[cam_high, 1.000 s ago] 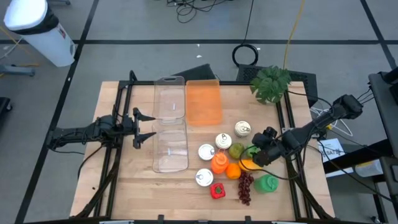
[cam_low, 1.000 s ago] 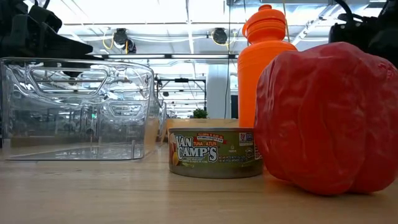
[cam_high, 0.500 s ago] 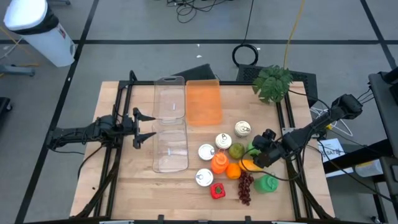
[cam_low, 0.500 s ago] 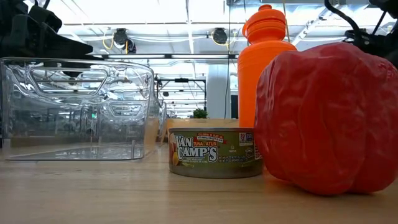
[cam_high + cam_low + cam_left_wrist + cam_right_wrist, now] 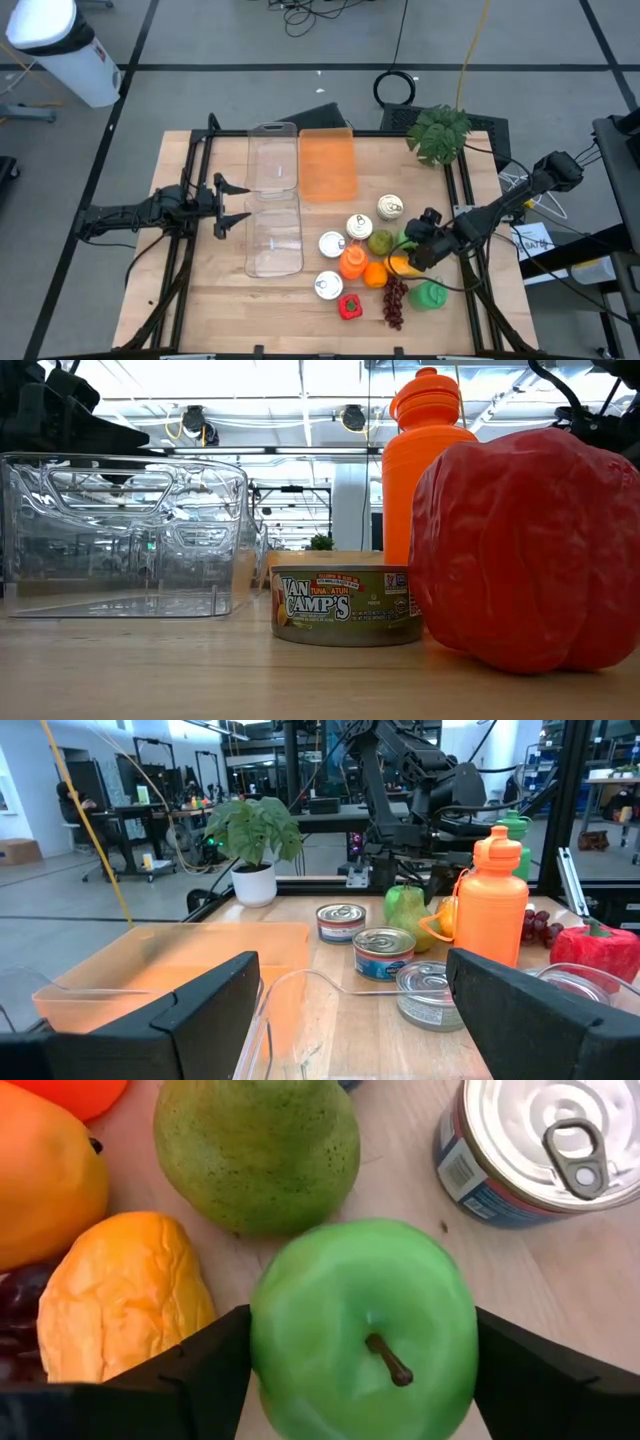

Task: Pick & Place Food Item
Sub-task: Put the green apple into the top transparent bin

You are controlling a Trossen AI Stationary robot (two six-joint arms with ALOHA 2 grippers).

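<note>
The wooden table (image 5: 210, 300) sits on grey floor, with a workshop room behind. A clear bin (image 5: 273, 215) and an orange tray (image 5: 327, 165) lie ahead of the left gripper (image 5: 232, 205), whose fingers stand apart over the table's left side with bare wood around. The right gripper (image 5: 360, 1370) brackets the green apple (image 5: 365, 1330), one finger on each side; whether they press it I cannot tell. A pear (image 5: 258, 1150) and a can (image 5: 540, 1150) crowd just beyond.

Grey floor (image 5: 200, 40), white bin (image 5: 60, 50), potted plant (image 5: 437, 135).
</note>
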